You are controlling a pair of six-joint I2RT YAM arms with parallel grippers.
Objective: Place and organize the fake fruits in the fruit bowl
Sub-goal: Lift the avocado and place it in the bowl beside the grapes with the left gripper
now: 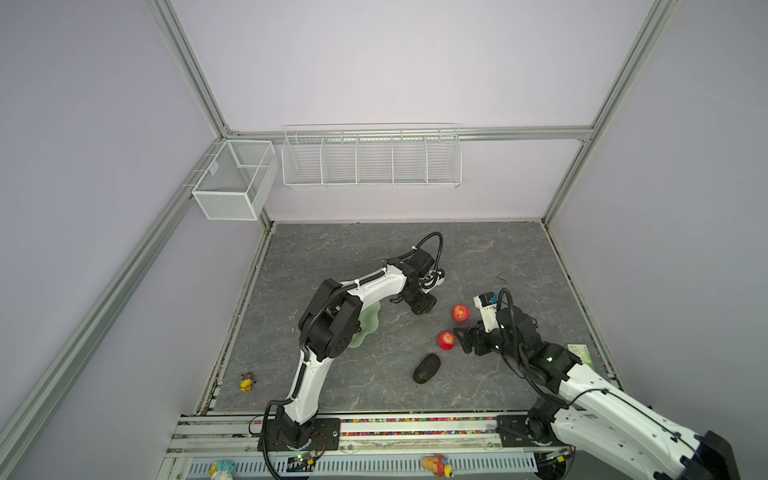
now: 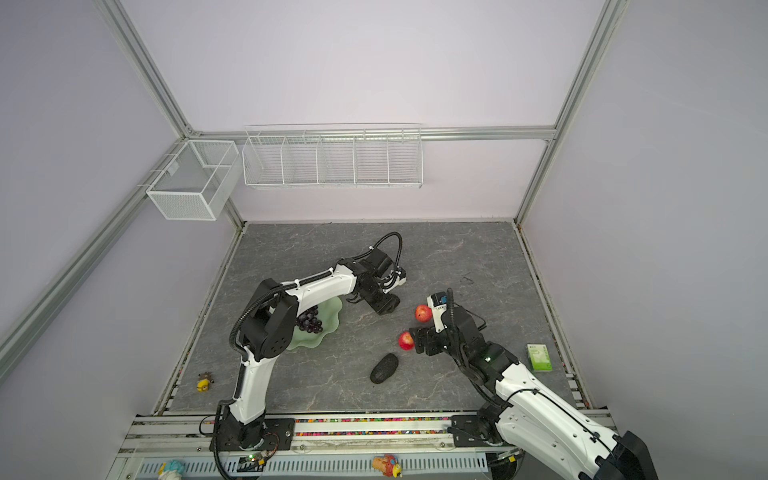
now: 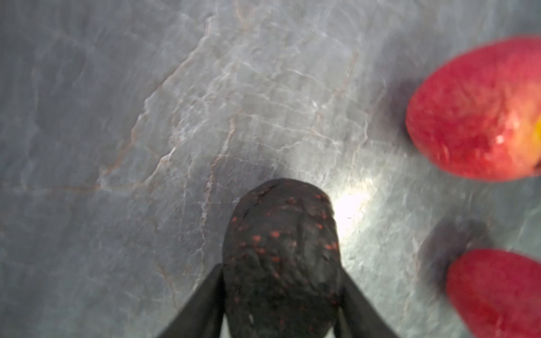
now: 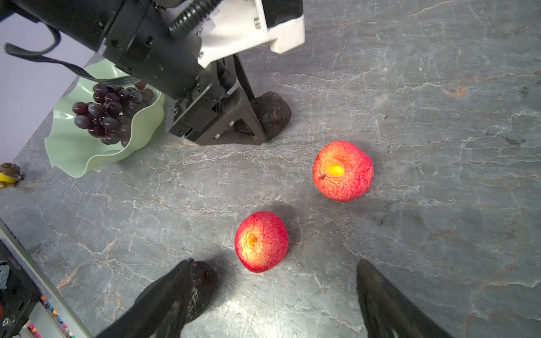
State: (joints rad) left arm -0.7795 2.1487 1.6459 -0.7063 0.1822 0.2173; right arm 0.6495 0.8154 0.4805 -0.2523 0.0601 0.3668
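Note:
My left gripper (image 1: 424,308) (image 3: 281,269) is down on the table, shut on a blackish rough avocado (image 3: 281,248) (image 4: 272,112), one finger against each side. The pale green fruit bowl (image 2: 330,318) (image 4: 73,146) sits to its left, partly under the left arm, with the purple grapes (image 2: 309,322) (image 4: 112,114) in it. Two red apples (image 1: 460,313) (image 1: 446,340) lie to the right. My right gripper (image 1: 460,340) (image 4: 273,262) is open just to the right of the nearer apple (image 4: 261,241), not touching it. A second avocado (image 1: 427,368) (image 4: 205,289) lies beside one right finger.
A small yellow toy figure (image 1: 247,382) stands near the table's front left edge. A green box (image 2: 539,357) lies at the right edge. White wire baskets (image 1: 370,160) (image 1: 232,183) hang on the back wall and the left corner.

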